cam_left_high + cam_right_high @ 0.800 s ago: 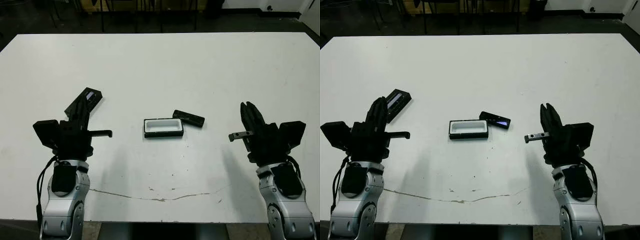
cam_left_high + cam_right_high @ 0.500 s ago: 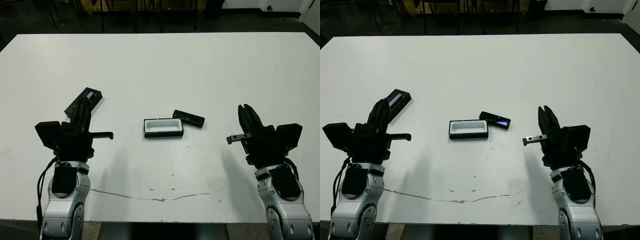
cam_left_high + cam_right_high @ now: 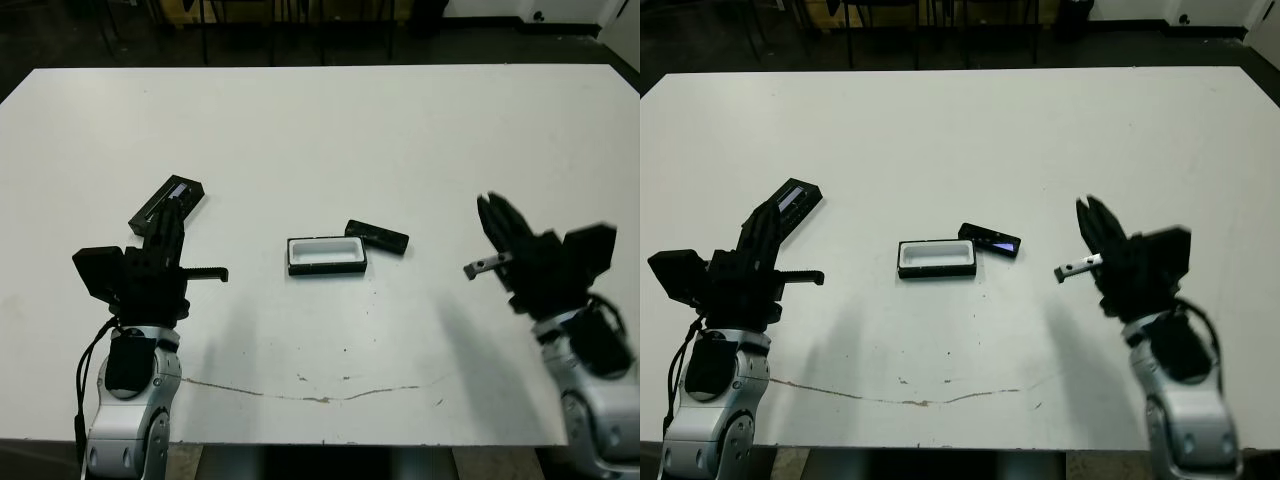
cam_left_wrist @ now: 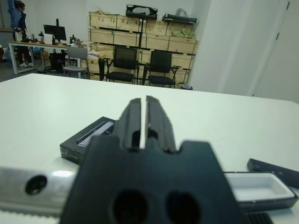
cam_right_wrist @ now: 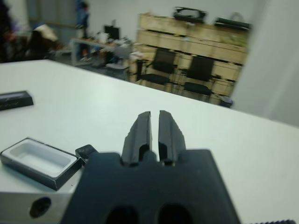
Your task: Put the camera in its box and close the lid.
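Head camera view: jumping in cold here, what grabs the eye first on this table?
A small black tray with a white lining sits open at the table's middle, with a slim black bar-shaped camera just off its right far corner. A flat black lid with a glossy window strip lies far off to the left, beyond the left hand. The right hand hovers at the right, both hands shut and holding nothing.
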{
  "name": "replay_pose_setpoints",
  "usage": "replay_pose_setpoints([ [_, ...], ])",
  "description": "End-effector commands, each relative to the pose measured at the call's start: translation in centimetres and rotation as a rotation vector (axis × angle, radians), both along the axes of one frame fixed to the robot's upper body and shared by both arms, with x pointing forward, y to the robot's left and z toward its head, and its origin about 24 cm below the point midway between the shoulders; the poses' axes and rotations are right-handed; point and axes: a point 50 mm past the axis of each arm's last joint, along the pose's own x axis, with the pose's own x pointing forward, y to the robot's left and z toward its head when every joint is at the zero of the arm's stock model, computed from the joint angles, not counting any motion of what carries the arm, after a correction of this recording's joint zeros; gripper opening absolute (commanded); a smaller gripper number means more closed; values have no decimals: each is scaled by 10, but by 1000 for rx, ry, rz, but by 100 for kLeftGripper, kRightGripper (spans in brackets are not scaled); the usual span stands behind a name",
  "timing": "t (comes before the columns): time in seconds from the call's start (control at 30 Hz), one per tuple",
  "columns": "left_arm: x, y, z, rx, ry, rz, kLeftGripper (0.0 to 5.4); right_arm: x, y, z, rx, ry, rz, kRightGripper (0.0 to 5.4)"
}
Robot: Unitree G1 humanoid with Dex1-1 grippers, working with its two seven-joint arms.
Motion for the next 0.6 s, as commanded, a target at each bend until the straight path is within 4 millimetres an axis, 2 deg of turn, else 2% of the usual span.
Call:
replay_pose_setpoints([
  [0.03,-1,1,-7,7,40,5,0,20,-7,10,-73,72,87,30],
  [0.23,-2,0,-6,5,43,2,0,49,-2,16,-201,155,237,127],
  [0.47,-2,1,-6,19,54,6,0,68,-1,12,-293,266,366,248],
  [0.6,-2,1,-7,21,61,1,0,76,-1,6,-263,316,384,319],
])
